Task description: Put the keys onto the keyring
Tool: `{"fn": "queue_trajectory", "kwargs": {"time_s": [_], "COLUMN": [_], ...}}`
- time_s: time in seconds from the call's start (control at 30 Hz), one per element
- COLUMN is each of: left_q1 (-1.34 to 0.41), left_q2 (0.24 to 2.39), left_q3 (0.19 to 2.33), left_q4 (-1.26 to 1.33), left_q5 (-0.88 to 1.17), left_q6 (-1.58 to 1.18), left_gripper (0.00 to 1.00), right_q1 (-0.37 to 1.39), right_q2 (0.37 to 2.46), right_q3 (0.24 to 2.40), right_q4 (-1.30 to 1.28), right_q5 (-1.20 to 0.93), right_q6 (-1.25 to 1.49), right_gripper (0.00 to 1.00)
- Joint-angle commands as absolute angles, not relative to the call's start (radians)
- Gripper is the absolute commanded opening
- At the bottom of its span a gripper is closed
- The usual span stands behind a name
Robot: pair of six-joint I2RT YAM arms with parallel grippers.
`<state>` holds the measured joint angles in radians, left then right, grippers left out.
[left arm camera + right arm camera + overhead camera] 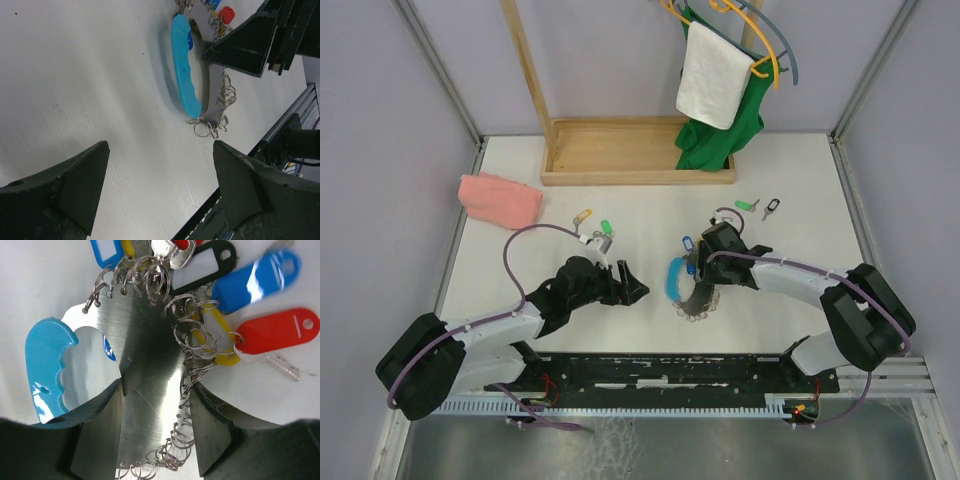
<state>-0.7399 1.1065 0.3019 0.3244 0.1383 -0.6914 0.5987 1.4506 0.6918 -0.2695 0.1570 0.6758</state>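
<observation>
Two black claws sit over the white counter (650, 210). Right claw (155, 387) is closed on the keyring (685, 292) (light-blue plastic handle, steel plate, wire rings), one finger against each plate edge, mid-counter. Left claw (160, 150) hangs just beside it, spread wide, empty.

Black-and-white left arm (490, 335), matching right arm (790, 277), purple cables (512, 248) (one each), dark wedge fingers (75, 185).

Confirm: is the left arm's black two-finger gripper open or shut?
Open: the left gripper gapes wide, only bare white table in the gap.
</observation>
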Motion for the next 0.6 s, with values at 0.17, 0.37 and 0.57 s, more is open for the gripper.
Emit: {"fn": "queue_trajectory", "kwargs": {"time_s": [0.17, 0.37, 0.57], "left_q1": [-0.745, -0.744, -0.744], "left_q2": [1.133, 1.257, 1.401], "left_q3": [0.332, 0.371, 0.399], "left_q4": [0.514, 0.604, 0.734], "left_q5": [0.09, 0.146, 0.226], "left_q6": [-0.771, -0.813, -0.862], "left_gripper": [0.88, 0.82, 0.72], "right_q1": [0.689, 0.72, 0.734], "right_q2": [1.416, 1.389, 1.377], "right_q3": [0.728, 0.708, 0.682], "right_q4": [-0.11, -0.057, 0.006], "right_q5": [0.084, 0.086, 0.065], "right_q6": [0.694, 0.689, 0.69], "right_gripper": [0.42, 0.43, 0.44]}}
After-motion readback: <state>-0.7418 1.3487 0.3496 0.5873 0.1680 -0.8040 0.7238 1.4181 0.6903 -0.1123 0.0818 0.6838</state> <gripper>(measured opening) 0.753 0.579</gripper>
